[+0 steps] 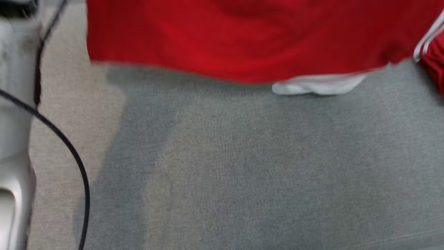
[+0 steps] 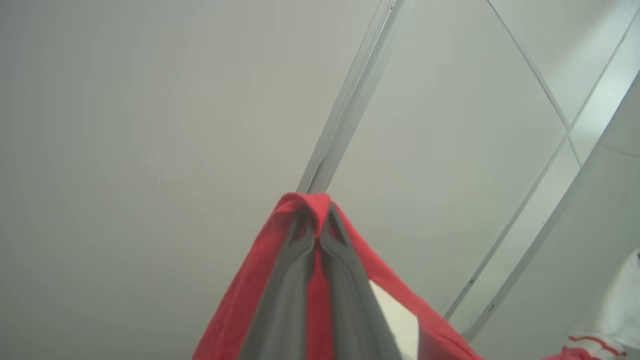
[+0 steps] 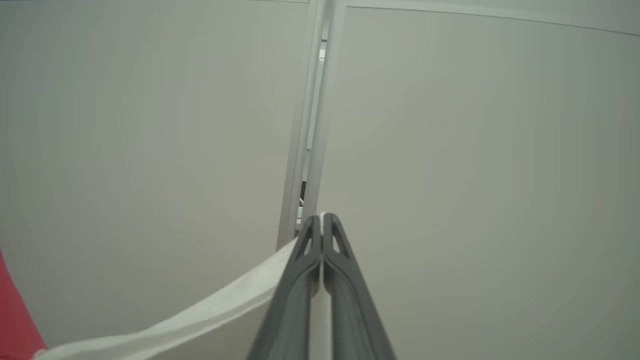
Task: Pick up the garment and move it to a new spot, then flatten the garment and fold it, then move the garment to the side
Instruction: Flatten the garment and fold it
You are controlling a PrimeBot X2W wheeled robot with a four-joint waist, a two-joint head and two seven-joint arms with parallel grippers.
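- Hanging between the two grippers, the red jersey shirt (image 1: 242, 38) spreads across the top of the blurred head view. Its lower edge and a white sleeve (image 1: 319, 86) are low over the grey cloth surface (image 1: 242, 166); I cannot tell whether they touch it.
- On the left, the left gripper (image 2: 318, 235) has its jaws pressed together on a red fold. The fold wraps over the fingertips and falls away down both sides of the fingers.
- On the right, the right gripper (image 3: 322, 235) is clamped on a thin white edge of the shirt. That edge runs from the tips down and off to this gripper's left, toward the red body.
- Handling, as a judgement: the shirt is light, limp and thin. It sags between the grips and will likely swing and crease rather than keep a shape. Smooth jersey could slide out of a shallow pinch, and the right hold looks shallow.
- Where to hold, as a judgement: hems, shoulder seams or the striped trim (image 1: 426, 38), where the cloth is doubled. Two points well apart would let its own weight draw it flat when lowered.
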